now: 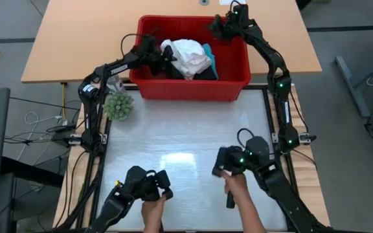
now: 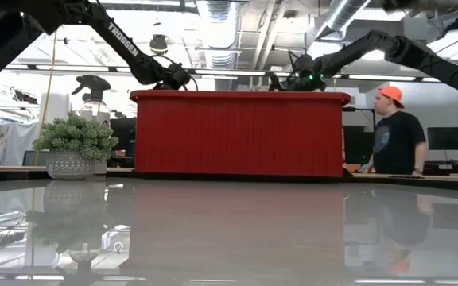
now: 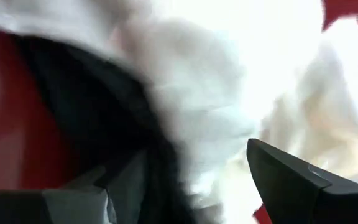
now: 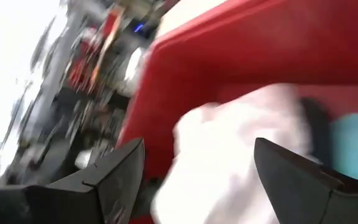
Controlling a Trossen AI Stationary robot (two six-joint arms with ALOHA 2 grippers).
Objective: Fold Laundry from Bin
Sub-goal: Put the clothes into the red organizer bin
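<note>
Writing: "TROSSEN" in white letters along the left arm's link, upper left of the low view; nothing else can be read.
Bin [image 1: 193, 87]: red, solid-walled, at upper centre of the high view, across the far edge of the pale surface [image 1: 186, 139].
Laundry [image 1: 188, 57]: heaped inside the bin; a white cloth on top, a black piece [image 1: 173, 71] beneath, a teal piece [image 1: 211, 59] at the heap's right.
Left gripper [image 1: 164, 55]: arm bent in from the left over the bin's left wall, wrist low, tip at the left edge of the heap; fingers [image 3: 291, 180] spread apart, white and black cloth between them, nothing pinched.
Right gripper [image 1: 220, 29]: arm stretched up the right side of the frame, elbow past the bin's right corner, tip above the bin's upper right rim; fingers [image 4: 303, 180] released wide, holding nothing, white cloth beyond them.
Plant [image 1: 118, 105]: small potted green, left of the bin's near corner.
Person [image 2: 396, 131]: orange cap, dark shirt, right of the low view behind the surface.
Hands [image 1: 235, 188]: two on control handles at the bottom of the high view.
</note>
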